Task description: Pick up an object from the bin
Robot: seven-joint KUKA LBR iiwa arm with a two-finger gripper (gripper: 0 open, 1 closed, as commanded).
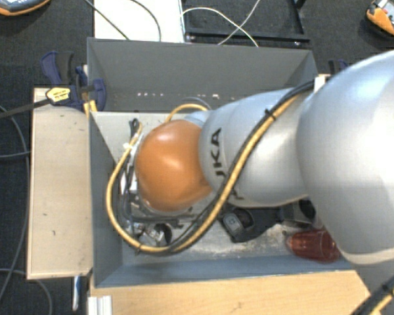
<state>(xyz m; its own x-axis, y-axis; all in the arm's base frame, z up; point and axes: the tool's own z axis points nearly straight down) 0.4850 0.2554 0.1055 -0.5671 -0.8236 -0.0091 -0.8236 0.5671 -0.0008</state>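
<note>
My gripper (148,230) is low in the bin's front left corner, and just a bit of its dark metal body peeks out from under the arm's wrist. To its right, on the bin floor near the front wall, lies a black rounded object (239,224). A dark red translucent object (311,245) lies further right, at the front right of the bin, partly under the arm. What is under the gripper is hidden.
The big silver arm with its orange wrist cover and looped yellow-black cable spans the bin from the right and hides most of the floor. Another dark thing (306,209) shows under the arm at the right. The bin's left and front walls stand close to the gripper.
</note>
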